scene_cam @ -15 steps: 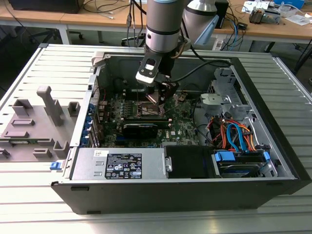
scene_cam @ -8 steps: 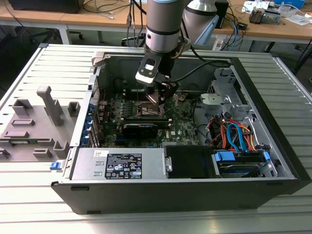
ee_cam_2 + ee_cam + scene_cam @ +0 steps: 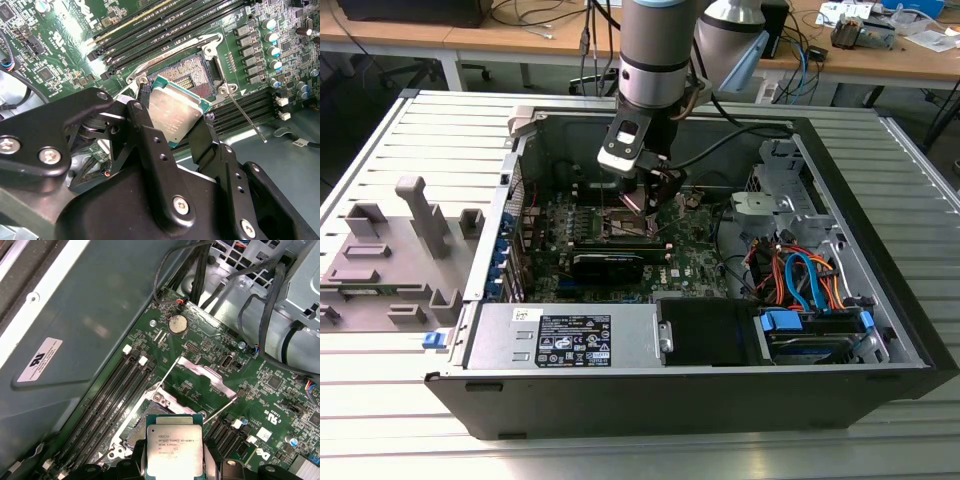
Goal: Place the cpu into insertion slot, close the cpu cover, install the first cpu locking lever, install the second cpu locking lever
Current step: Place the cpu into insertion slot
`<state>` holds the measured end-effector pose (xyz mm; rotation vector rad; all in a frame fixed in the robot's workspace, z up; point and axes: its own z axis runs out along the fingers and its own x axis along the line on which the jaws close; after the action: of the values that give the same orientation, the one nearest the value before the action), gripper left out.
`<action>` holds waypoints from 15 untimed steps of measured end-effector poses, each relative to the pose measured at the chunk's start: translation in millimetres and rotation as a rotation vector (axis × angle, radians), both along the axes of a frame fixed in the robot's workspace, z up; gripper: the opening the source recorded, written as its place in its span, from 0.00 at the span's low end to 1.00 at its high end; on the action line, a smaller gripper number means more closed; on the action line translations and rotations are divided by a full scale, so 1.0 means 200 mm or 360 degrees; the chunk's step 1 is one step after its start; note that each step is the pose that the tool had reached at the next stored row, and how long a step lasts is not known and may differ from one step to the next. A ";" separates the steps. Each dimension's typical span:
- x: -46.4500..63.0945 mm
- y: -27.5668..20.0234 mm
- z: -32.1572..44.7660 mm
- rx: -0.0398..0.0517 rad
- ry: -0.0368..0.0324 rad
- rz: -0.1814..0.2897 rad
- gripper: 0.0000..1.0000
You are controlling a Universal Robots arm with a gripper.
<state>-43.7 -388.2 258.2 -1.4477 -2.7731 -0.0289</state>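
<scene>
The cpu [image 3: 175,112] is pinched by 2 opposite edges between the black fingers [image 3: 150,145] of the gripper [image 3: 172,117], its pale metal top facing the camera in both wrist views, and I read it as held over the board, not seated. In the second wrist view the insertion slot [image 3: 192,67] just beyond it lies bare, with its field of contacts showing. In the first wrist view the cpu [image 3: 175,450] covers one edge of that slot [image 3: 132,425], and the gripper [image 3: 175,466] is closed on the chip's sides. The cpu cover [image 3: 202,374] stands swung open on the far side of the slot, a thin silvery frame seen nearly edge-on. A thin locking lever [image 3: 245,115] juts free beside the slot, not hooked down. 4 long black memory slots [image 3: 175,25] run along one side of the slot, a row of small capacitors [image 3: 272,37] along another, and a coin battery [image 3: 177,324] sits farther off on the green motherboard [image 3: 690,260]. In the exterior view the gripper [image 3: 645,195] hangs inside the open computer case [image 3: 880,170], low over the board. Taking the gripper as the centre of a clock face in that view, the grey power supply [image 3: 565,335] lies at 7 o'clock, the bundle of orange and blue cables [image 3: 800,275] at 4 o'clock, and a grey plastic fixture [image 3: 390,250] at 9 o'clock, well apart on the slatted table [image 3: 400,130] outside the case.
</scene>
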 end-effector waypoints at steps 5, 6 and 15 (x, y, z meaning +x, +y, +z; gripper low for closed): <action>0.00 0.000 -0.001 0.0000 0.0000 -0.0007 0.55; 0.00 0.000 -0.001 0.0000 0.0000 -0.0008 0.55; 0.00 0.000 -0.006 0.0000 0.0000 -0.0037 0.55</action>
<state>-43.7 -388.2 257.0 -1.4799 -2.7563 -0.0291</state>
